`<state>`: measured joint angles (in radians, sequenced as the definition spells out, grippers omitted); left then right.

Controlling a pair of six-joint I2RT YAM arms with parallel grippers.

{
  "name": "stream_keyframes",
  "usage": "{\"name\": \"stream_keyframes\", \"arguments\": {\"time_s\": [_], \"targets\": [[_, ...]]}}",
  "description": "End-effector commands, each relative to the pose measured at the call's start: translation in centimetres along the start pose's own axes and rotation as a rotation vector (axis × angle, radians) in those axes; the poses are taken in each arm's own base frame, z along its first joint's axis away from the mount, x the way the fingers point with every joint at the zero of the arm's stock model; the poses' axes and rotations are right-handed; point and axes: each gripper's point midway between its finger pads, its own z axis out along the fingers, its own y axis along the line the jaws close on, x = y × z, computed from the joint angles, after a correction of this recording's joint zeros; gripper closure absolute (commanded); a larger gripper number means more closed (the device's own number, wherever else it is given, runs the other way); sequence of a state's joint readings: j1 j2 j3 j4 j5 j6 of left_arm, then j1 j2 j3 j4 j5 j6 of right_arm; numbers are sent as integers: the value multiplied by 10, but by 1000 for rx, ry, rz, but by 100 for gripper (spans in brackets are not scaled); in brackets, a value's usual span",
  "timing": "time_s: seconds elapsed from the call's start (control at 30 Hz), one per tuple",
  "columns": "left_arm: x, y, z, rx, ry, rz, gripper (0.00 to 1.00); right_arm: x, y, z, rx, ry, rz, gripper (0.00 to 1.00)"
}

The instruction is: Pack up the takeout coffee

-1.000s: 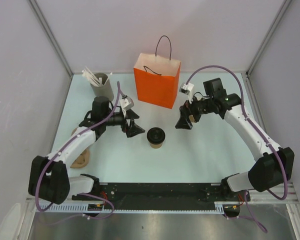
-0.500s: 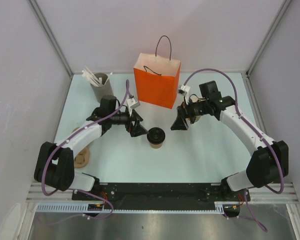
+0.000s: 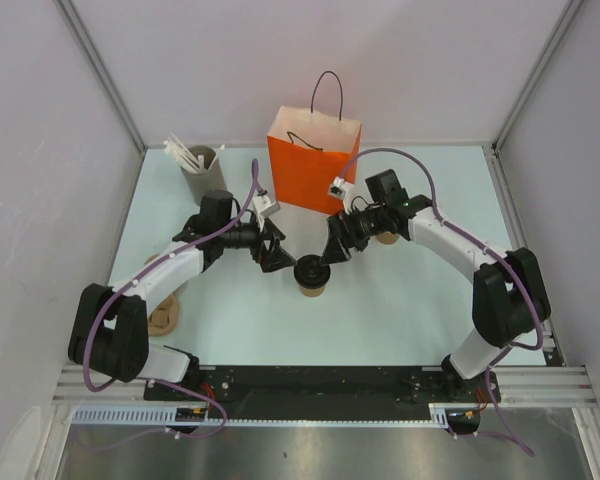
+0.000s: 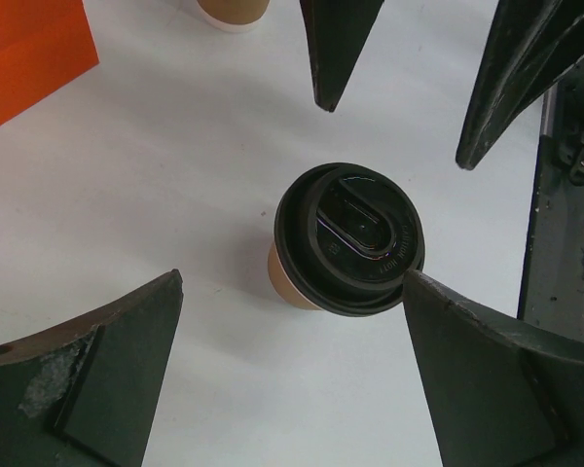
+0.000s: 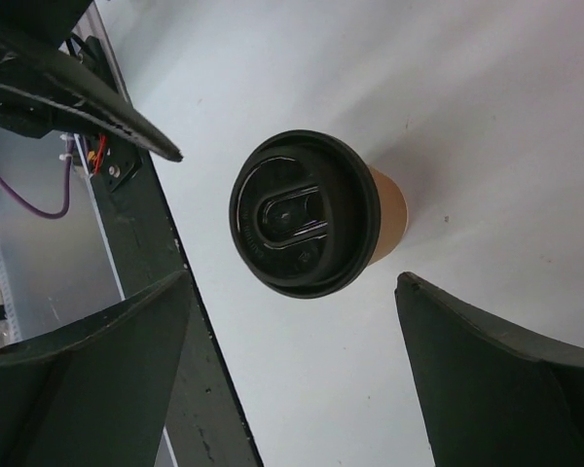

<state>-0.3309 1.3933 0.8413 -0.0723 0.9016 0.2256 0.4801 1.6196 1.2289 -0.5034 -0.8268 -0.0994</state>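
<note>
Two robot claws are flanking a lidded takeout coffee (image 3: 312, 272) on a pale table (image 3: 410, 300).
The tan paper cup, capped with a black lid (image 4: 348, 238), is standing upright near the table's middle, in front of an orange paper bag (image 3: 314, 165). The left claw (image 3: 277, 257) is hovering just to its left and the right claw (image 3: 335, 248) just to its right. Both are gaping wide, gripping nothing. They seem to be sitting slightly above the lid, though height is hard to judge.

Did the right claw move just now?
Yes. The right gripper moved left, from past the orange bag's right edge to in front of it, nearing the takeout coffee.
</note>
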Motion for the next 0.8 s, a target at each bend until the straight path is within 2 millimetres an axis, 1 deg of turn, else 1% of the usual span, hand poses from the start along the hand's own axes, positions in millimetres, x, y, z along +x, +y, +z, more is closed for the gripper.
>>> {"name": "stream_keyframes", "arguments": {"time_s": [0.0, 0.03, 0.23, 0.33, 0.5, 0.6, 0.77], "targets": [[-8, -1, 2, -4, -23, 36, 1, -2, -4, 16, -11, -3, 41, 11], [-7, -1, 3, -2, -20, 34, 1, 0, -1, 20, -17, 6, 40, 11], [-5, -3, 5, 3, -15, 41, 1, 9, -6, 34, -29, 35, 75, 12], [-4, -4, 7, 7, -10, 46, 1, 11, -12, 37, -29, 41, 93, 12], [-3, -6, 9, 15, -4, 52, 1, 8, -17, 40, -47, 25, 132, 16], [-2, -7, 10, 17, -2, 55, 1, 11, -21, 43, -36, 35, 134, 16], [-2, -8, 10, 18, 0, 59, 1, 13, -20, 49, -31, 48, 130, 17]]}}
